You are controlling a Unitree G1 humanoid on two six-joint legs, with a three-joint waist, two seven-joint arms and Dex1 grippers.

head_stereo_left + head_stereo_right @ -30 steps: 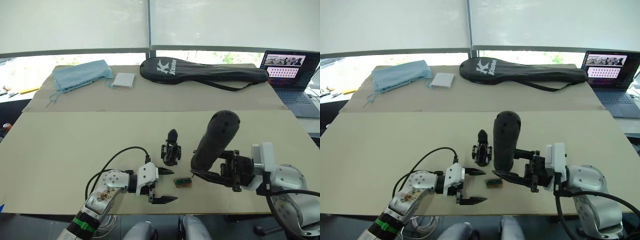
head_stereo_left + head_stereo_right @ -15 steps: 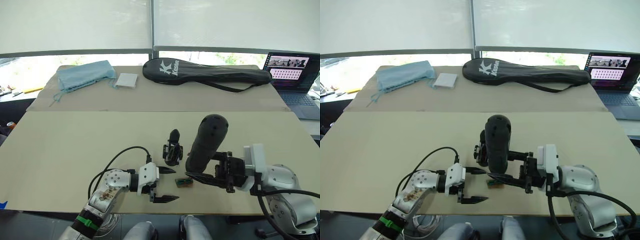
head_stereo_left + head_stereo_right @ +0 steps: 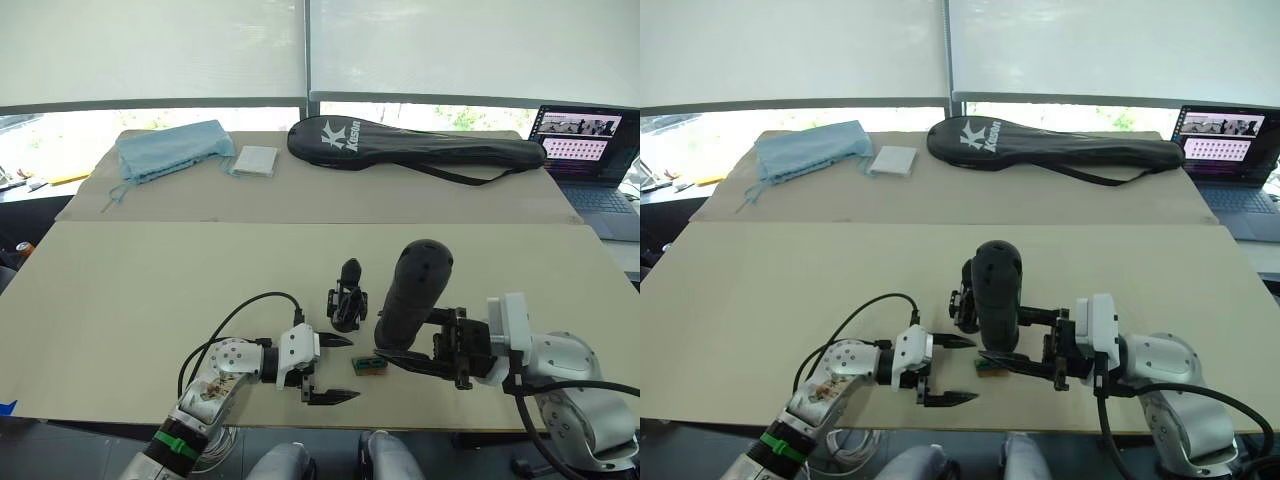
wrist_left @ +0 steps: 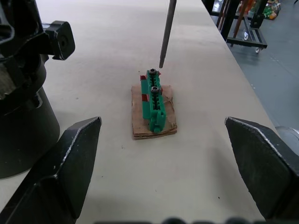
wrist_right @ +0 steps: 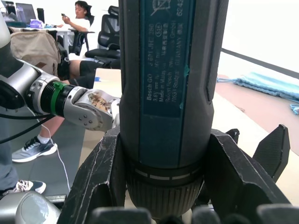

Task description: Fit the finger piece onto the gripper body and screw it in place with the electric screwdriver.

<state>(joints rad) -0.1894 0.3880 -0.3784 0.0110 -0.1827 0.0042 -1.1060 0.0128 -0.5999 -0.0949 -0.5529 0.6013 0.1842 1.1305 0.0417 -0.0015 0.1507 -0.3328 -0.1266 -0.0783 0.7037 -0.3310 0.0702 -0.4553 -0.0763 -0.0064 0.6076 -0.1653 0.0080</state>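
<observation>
Right gripper [image 3: 425, 352] pinches the thick matte-black cylindrical screwdriver [image 3: 412, 295] over the green screw holder [image 4: 154, 103] (left gripper [image 3: 325, 368] spread, empty), so the blocky black gripper body [image 3: 346, 300] looks unscrewed.

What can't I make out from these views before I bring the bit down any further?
- Right eye view: the thick matte-black electric screwdriver hides most of the small black blocky gripper body.
- Left wrist view: whether the thin metal bit touches a screw in the green screw holder cannot be told.
- Left eye view: the pointed black part atop the body is too small to tell whether it is the finger piece, or screwed.
</observation>
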